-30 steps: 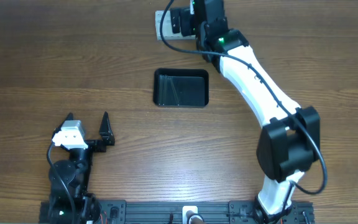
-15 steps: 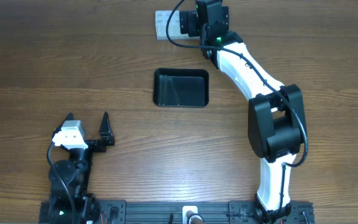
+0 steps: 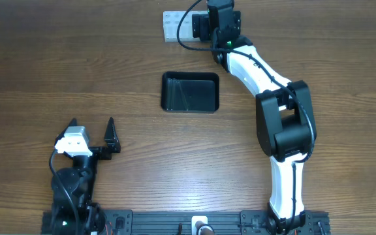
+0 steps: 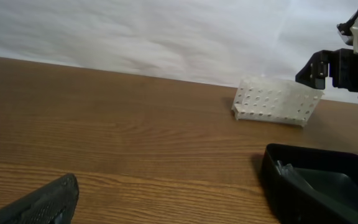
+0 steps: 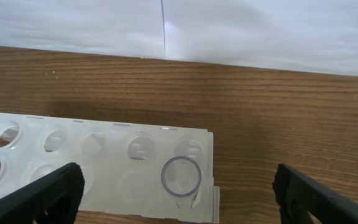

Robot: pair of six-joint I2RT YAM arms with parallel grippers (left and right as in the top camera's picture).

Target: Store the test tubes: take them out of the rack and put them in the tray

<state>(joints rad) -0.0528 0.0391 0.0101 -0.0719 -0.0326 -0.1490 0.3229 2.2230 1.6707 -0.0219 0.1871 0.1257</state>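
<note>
One test tube (image 5: 180,176) stands upright in a corner hole of the rack (image 5: 114,180), its long axis vertical and its open rim facing up. It sits centred between the wide-spread fingers of the right pincer (image 5: 178,193), just below them. The tray (image 3: 190,93) lies nearer the bases on the tabletop (image 3: 77,65). The left pincer (image 3: 91,127), also wide, sits well apart, so the right arm is nearer.

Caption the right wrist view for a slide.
Open right tool above a clear test tube standing in a corner hole of the white rack.
</note>
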